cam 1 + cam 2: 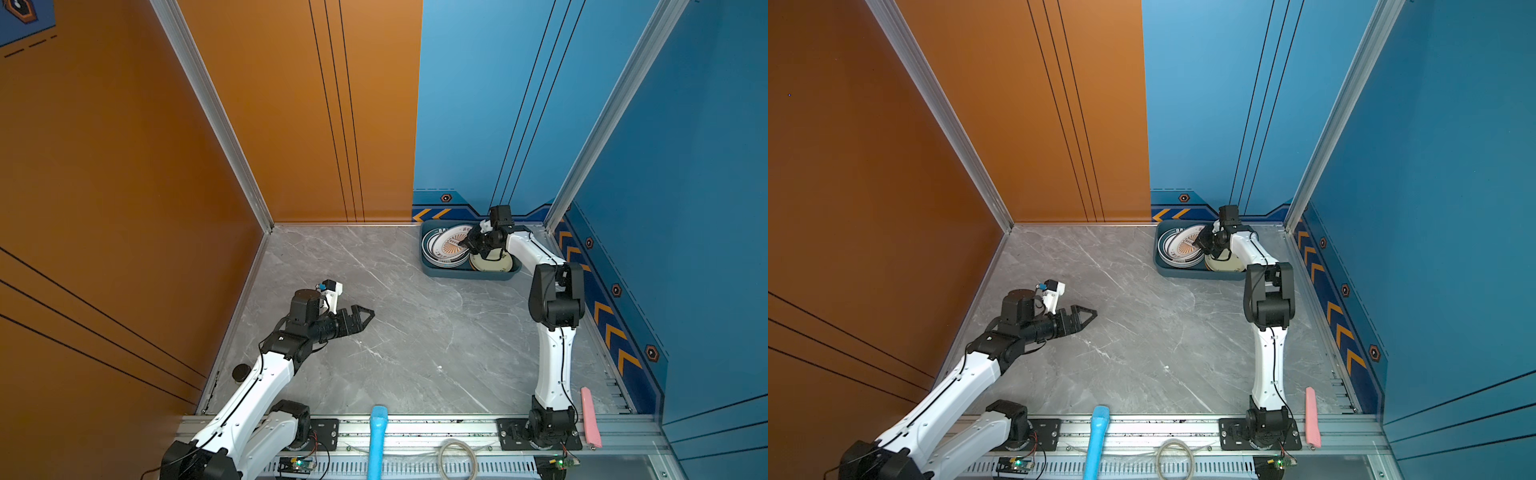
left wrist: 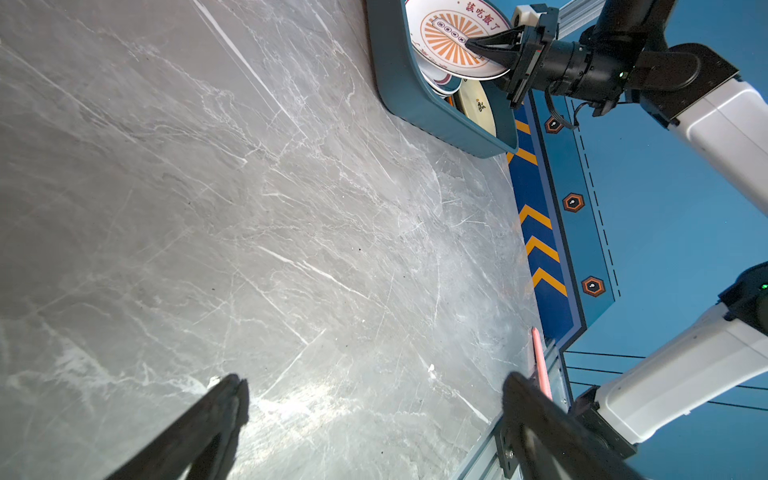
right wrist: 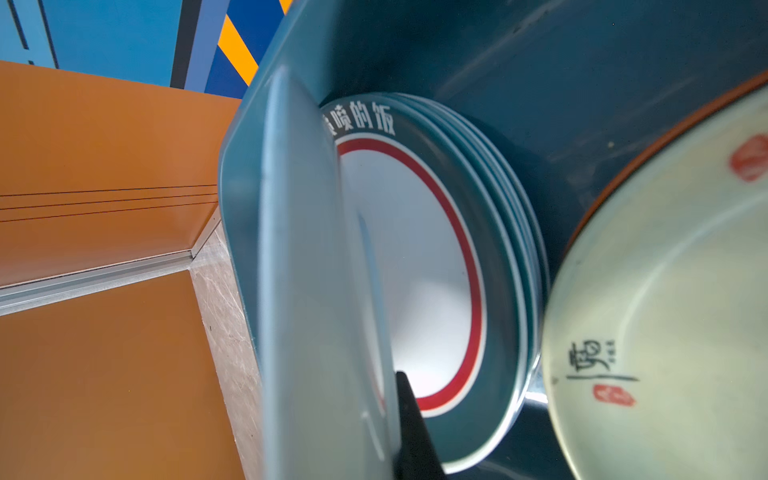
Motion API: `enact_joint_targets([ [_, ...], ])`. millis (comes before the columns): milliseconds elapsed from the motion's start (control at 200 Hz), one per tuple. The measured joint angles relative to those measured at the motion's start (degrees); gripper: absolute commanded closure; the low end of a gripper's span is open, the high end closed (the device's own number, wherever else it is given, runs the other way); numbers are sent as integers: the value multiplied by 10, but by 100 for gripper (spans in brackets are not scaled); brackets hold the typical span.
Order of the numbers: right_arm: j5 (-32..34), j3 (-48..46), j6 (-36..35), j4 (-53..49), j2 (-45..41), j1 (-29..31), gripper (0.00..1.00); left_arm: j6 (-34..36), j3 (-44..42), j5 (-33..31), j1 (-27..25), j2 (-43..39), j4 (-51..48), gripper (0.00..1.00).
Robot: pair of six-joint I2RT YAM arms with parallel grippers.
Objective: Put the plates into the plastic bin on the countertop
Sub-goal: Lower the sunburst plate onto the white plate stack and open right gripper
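Note:
The dark teal plastic bin stands in the countertop's far right corner. My right gripper reaches over it, shut on the rim of a white plate with an orange sunburst. That plate hangs tilted above a stack of teal-rimmed plates in the bin. A cream plate lies in the bin's other half. In the right wrist view the held plate shows edge-on, with one finger against it. My left gripper hovers open and empty over the near left countertop.
A small dark-lidded jar sits by the left rail, beside my left arm. A blue handle, a cable coil and a pink strip lie at the front rail. Orange and blue walls close in three sides.

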Motion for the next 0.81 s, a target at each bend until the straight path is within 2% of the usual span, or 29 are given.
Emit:
enact_joint_targets([
  [110, 4, 14, -1, -17, 0, 0, 76, 0, 0, 4, 4, 0, 9, 2],
  [295, 29, 33, -18, -57, 0, 0, 66, 0, 0, 8, 6, 4, 19, 2],
  [806, 101, 110, -106, -173, 11, 3, 60, -1, 0, 15, 6, 9, 26, 2],
])
